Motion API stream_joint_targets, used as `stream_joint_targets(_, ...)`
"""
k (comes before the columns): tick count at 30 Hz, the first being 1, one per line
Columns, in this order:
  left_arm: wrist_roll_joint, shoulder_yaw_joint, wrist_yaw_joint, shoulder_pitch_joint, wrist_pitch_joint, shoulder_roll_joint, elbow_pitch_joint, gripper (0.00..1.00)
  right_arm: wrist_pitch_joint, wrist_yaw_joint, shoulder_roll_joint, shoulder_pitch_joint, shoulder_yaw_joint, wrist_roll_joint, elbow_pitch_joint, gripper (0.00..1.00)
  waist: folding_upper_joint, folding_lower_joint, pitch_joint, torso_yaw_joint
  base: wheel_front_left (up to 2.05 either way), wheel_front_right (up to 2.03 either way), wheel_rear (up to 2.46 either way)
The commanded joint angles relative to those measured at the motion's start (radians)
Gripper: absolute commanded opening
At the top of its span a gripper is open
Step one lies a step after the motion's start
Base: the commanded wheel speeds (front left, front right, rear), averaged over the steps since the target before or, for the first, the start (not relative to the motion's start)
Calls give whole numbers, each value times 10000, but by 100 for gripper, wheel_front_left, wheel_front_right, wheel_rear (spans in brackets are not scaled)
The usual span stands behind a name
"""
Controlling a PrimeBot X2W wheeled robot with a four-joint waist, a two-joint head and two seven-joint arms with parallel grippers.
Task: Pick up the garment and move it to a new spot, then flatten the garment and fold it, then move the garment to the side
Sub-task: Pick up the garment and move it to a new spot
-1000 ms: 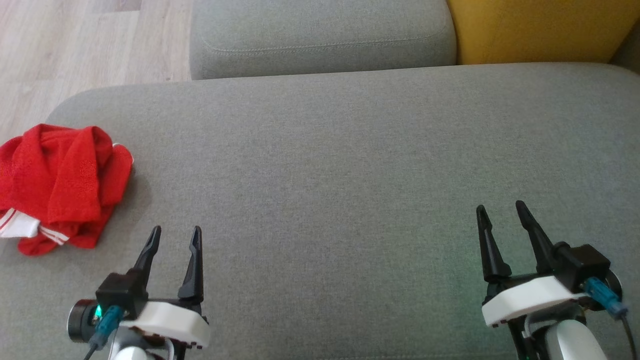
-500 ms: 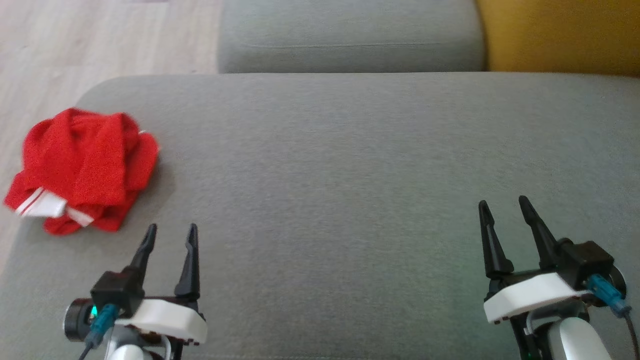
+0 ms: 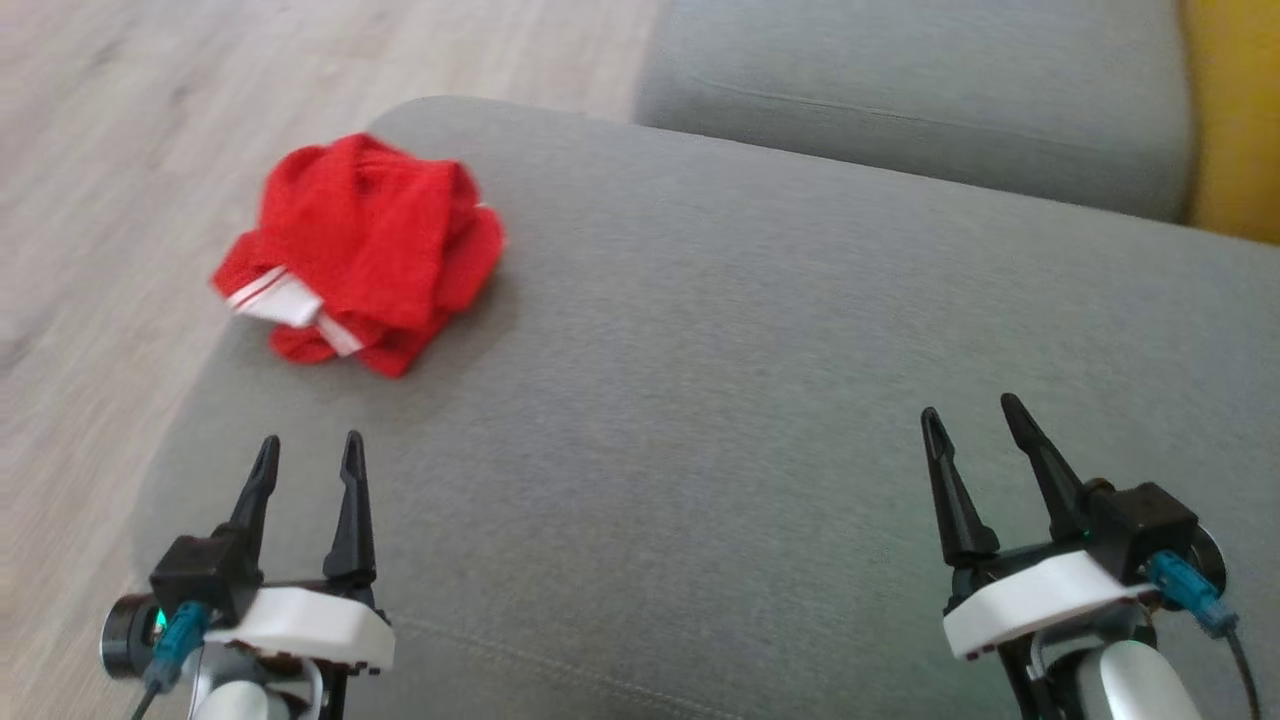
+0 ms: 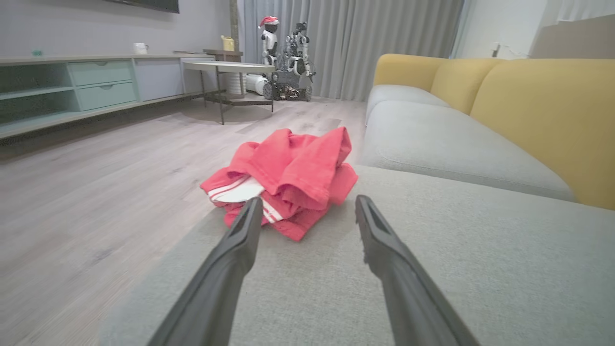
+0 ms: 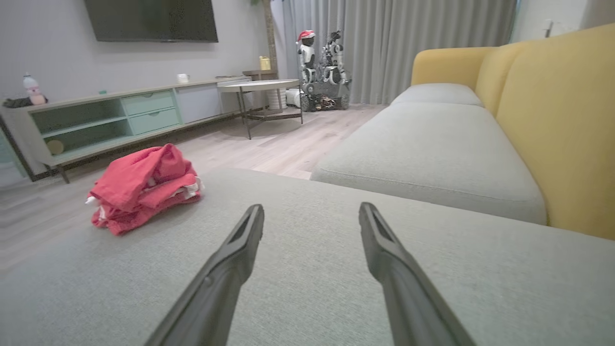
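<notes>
The garment [image 3: 365, 250] is a crumpled red heap with white striped trim, lying near the far left corner of the grey sofa cushion [image 3: 760, 400]. It also appears as the red garment [image 4: 288, 178] straight ahead in the left wrist view and as the red garment [image 5: 144, 187] at the left in the right wrist view. My left gripper [image 3: 308, 455] hovers open over the cushion, short of the garment and apart from it. My right gripper [image 3: 975, 420] stands open at the lower right, far from the garment, nothing between its fingers.
The wooden floor [image 3: 150, 150] lies beyond the cushion's left edge. A second grey seat cushion [image 3: 900, 110] and a yellow backrest [image 3: 1235, 120] sit at the back right. Across the room stand a low cabinet [image 5: 110, 115], a round table [image 5: 259, 91] and another robot [image 5: 322, 67].
The head camera has swung left, so the garment now sits nearer the picture's middle. Both grippers keep their places in the picture and stay open.
</notes>
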Motion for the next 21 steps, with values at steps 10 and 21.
stream_joint_targets(10, 88, 562, 7, -438, -122, -41, -465, 100, 52, -7, -31, -311, 346, -53, -404, 100, 0, 0, -9, 776, 0, 0, 0)
stream_joint_targets(21, 229, 575, -67, -530, -122, -107, -513, 100, 137, -7, -29, -352, 344, -24, -466, 100, 0, 0, 127, 778, 0, 0, 0)
